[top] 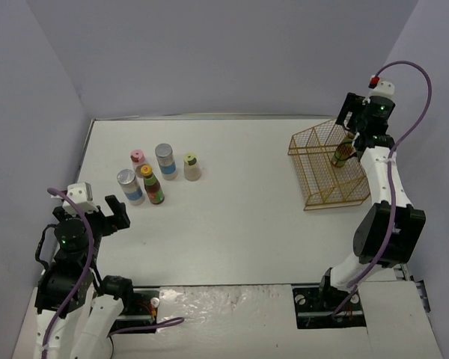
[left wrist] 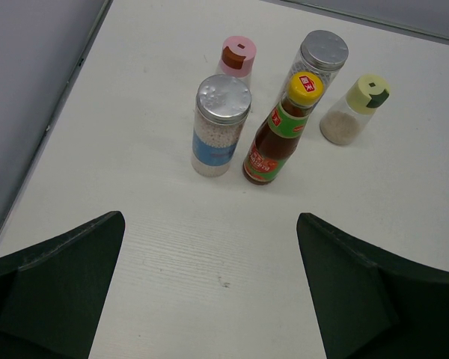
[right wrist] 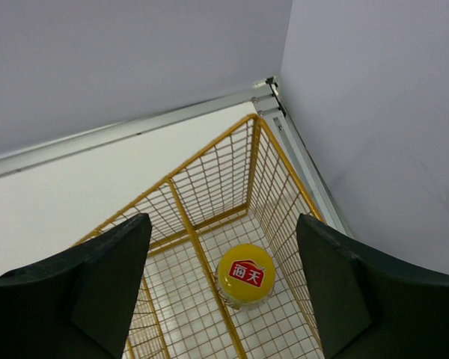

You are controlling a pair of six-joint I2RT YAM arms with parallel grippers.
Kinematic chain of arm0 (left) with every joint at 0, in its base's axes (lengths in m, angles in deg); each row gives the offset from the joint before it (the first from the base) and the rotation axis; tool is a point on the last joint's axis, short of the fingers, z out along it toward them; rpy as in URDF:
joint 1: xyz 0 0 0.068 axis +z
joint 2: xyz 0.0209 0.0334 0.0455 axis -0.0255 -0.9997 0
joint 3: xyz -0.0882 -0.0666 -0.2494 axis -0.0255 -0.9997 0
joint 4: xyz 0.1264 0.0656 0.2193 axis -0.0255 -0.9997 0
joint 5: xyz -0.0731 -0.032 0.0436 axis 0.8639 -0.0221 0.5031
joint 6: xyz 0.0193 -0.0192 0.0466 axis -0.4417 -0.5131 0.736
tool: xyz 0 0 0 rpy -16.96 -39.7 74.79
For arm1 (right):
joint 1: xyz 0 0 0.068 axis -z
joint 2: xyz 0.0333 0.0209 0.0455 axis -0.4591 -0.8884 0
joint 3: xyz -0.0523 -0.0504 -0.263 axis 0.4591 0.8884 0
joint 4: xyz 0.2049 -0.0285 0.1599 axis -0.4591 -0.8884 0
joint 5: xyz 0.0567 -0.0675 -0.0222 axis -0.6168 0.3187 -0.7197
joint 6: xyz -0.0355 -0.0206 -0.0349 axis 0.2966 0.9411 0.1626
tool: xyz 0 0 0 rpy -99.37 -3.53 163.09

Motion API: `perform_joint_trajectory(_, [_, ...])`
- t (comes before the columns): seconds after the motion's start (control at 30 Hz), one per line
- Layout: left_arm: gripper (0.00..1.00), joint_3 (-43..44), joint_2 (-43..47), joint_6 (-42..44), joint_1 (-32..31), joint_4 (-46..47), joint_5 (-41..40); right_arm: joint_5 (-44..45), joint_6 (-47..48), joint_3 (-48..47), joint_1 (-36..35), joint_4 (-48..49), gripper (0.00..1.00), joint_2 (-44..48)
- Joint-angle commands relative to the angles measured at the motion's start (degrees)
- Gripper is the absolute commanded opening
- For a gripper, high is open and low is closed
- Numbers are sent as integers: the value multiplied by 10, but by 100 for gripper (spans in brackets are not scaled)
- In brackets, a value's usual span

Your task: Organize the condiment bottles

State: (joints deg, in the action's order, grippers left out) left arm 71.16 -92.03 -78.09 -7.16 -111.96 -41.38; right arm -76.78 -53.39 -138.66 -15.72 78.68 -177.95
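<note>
The top view takes in the whole white bench (top: 232, 217). Five condiment bottles stand clustered at its left, and a gold wire basket (top: 318, 179) sits at its right, well apart from them. A sixth bottle, dark with a yellow cap (top: 342, 155), stands inside the basket near its far right side. The left wrist view adds detail to the cluster. In front are a silver-lidded jar (left wrist: 219, 127) with a blue label and, just beside it, a dark bottle (left wrist: 278, 138) with a yellow cap and a red and green label. Behind them stand a pink-capped shaker (left wrist: 236, 58), a second silver-lidded jar (left wrist: 319, 63) and a yellow-green-capped shaker (left wrist: 352, 111). All five are upright. Only the right wrist view looks straight down into the basket. There the yellow cap with its red mark (right wrist: 245, 276) sits on the mesh floor, just right of a wire divider and close to the corner by the wall. The left gripper (left wrist: 209, 218) is on the near side of the cluster, spread wide, holding nothing and touching no bottle. The right gripper (right wrist: 223, 224) hangs above the basket with its fingers (right wrist: 97, 299) wide apart on either side of the cap. It is clear of the cap and has hold of nothing.
</note>
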Motion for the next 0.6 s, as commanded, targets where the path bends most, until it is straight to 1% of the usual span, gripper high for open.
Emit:
perform_joint_trajectory(0.0, [97,2,-6,-5,-3,27,9,-35,1,-68,-43,-33,86,79])
perform_joint_trajectory(0.1, [97,2,-10,-4,-3,28,12,-55,11,-73,-80,-60,93,108])
perform_joint_trajectory(0.2, [97,1,-17,-4,-3,31,17,-96,-2,-46,-151,-66,99,144])
perform_joint_trajectory(0.33, [97,-3,-38,0,-3,49,21,-107,-4,3,-235,-58,100,170])
perform_joint_trajectory(0.43, [97,1,-80,-2,-3,75,51,-112,-14,47,-313,-29,100,186])
perform_joint_trajectory(0.47, [97,2,-90,-4,-3,86,58,-116,-18,70,-321,-22,100,192])
perform_joint_trajectory(0.57, [97,25,-160,-7,-3,116,82,-138,-41,126,-352,22,100,209])
